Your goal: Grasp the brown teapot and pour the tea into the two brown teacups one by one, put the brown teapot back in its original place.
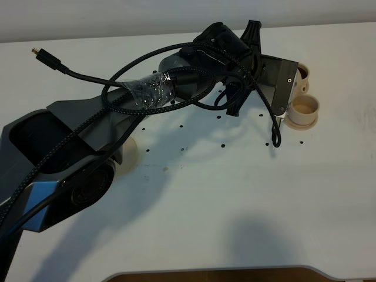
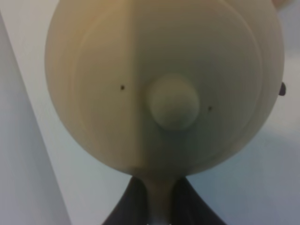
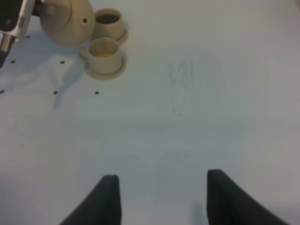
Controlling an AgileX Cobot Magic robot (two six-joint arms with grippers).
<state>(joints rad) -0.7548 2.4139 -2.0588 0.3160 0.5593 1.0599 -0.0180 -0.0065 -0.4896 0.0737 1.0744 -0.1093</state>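
Note:
The brown teapot [image 2: 164, 84] fills the left wrist view, lid knob toward the camera. My left gripper [image 2: 159, 190] is shut on its loop handle. In the right wrist view the teapot [image 3: 68, 21] hangs right beside the two brown teacups, its spout facing the far one. That far teacup [image 3: 108, 19] [image 1: 303, 75] holds dark tea. The near teacup [image 3: 103, 51] [image 1: 305, 110] looks pale inside. The left arm [image 1: 223, 53] hides the teapot from the high camera. The teapot's saucer [image 1: 131, 151] peeks out under that arm. My right gripper [image 3: 161, 201] is open and holds nothing.
Black cables [image 1: 117, 82] loop over the left arm, and one loose plug end [image 1: 39, 53] hangs at the back left. Small dark holes [image 1: 223, 145] dot the white table [image 1: 235, 194]. A brown edge [image 1: 211, 275] runs along the table front.

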